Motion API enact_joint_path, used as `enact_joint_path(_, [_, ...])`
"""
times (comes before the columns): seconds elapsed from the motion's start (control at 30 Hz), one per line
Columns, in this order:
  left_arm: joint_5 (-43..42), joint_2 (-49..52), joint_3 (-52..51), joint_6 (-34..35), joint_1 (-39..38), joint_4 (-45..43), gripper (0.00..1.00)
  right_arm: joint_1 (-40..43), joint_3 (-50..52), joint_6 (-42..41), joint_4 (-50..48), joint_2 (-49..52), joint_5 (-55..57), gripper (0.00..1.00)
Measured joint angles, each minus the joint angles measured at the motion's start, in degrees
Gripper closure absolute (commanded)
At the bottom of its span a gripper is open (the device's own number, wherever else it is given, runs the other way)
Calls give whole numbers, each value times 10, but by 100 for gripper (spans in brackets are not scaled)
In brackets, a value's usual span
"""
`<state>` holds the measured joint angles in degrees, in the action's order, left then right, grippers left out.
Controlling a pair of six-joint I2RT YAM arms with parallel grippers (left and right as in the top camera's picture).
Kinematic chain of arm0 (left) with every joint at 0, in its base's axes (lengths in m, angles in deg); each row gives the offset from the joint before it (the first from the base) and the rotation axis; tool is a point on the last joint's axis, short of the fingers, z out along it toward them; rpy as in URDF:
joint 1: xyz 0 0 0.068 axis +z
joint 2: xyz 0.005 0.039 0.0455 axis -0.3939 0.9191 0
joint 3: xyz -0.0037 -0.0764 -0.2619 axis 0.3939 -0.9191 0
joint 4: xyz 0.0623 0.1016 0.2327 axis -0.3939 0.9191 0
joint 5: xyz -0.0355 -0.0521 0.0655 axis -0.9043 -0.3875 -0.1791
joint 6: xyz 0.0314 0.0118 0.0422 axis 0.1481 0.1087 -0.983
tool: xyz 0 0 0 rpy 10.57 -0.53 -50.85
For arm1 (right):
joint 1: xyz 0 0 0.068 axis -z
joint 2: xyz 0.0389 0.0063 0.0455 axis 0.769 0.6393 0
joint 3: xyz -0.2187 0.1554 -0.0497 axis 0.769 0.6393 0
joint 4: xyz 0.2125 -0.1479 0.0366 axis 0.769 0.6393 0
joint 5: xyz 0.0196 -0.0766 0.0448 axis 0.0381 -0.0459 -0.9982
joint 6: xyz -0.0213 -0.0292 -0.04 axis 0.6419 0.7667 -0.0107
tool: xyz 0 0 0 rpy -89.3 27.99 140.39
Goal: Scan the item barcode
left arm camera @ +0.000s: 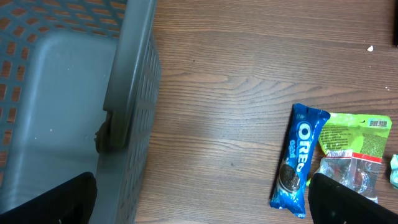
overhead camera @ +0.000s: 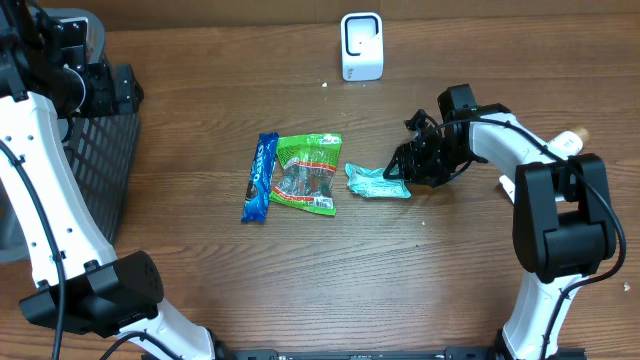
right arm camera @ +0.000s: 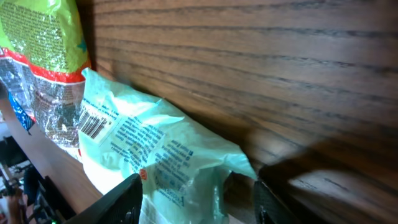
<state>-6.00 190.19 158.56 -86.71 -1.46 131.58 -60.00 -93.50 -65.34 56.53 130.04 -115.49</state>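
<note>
I take the mint-green packet (right arm camera: 155, 143) as my landmark; it is the item I judge is to be scanned. Nearest to it is my right gripper (right arm camera: 196, 199), low over the wood with one finger on each side of the packet's right-hand end. One finger touches the wrapper and a sliver of shadow separates the other, so the jaws are parted around it with no pinch yet made. I'd say the end was chosen because it keeps the barcode (right arm camera: 93, 121) uncovered. That printed patch sits toward the packet's other end and faces up, so a grip here leaves it free to show.

Just beside the packet on its left lies a green snack bag (overhead camera: 308, 172). An Oreo pack (overhead camera: 260, 177) sits just past that, all three flat in a loose row. The crowding is another reason to come in from the packet's open right side.

Well apart to the left of the packet stands the dark basket (overhead camera: 100, 160). My left gripper (left arm camera: 199, 205) hangs over its rim, spread wide and empty, parked out of the way.

Away from the packet, toward the back edge, the white scanner (overhead camera: 361, 46) stands upright. Getting there looks like a lift and a turn.

The table (overhead camera: 450, 280) is brown wood grain, bare except for a few pale crumbs and a white object by my right arm. Some of the room shows beyond it.
</note>
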Motion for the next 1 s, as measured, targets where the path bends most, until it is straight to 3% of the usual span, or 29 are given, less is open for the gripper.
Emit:
enact_joint_path(0.17, [0, 0, 0, 0, 0, 0, 0, 0, 0, 6, 25, -1, -11, 32])
enact_joint_path(0.37, [0, 0, 0, 0, 0, 0, 0, 0, 0, 17, 35, -1, -17, 32])
enact_joint_path(0.77, [0, 0, 0, 0, 0, 0, 0, -10, 22, 21, -18, -6, -16, 45])
enact_joint_path(0.83, [0, 0, 0, 0, 0, 0, 0, -10, 23, 23, -26, -6, -14, 53])
enact_joint_path(0.9, [0, 0, 0, 0, 0, 0, 0, -10, 23, 27, -36, -6, -8, 70])
enact_joint_path(1.0, [0, 0, 0, 0, 0, 0, 0, -12, 25, 27, -43, -6, 0, 84])
